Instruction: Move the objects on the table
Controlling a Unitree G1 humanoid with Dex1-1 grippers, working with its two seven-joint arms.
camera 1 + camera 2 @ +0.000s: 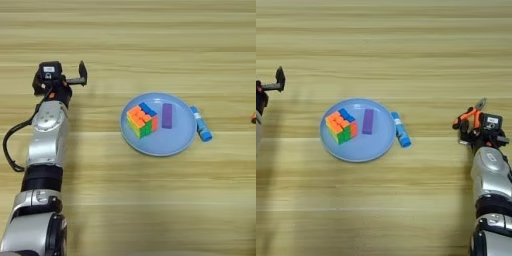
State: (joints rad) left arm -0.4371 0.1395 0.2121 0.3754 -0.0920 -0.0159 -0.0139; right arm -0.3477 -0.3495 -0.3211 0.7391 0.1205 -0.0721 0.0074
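Left arm [47, 145]: reaches up the left side of the view, silver forearm segments in line, black cable looping off its outer side.
Left gripper [59, 80]: at the far end of the arm, over bare wood; two black fingers spread wide apart, nothing between them.
Right arm [490, 190]: comes up along the right edge, forearm nearly straight up the view.
Right gripper [470, 116]: at the arm's tip, fingers angled up and to the left; an orange piece shows at the fingers; whether clamped or apart cannot be told.
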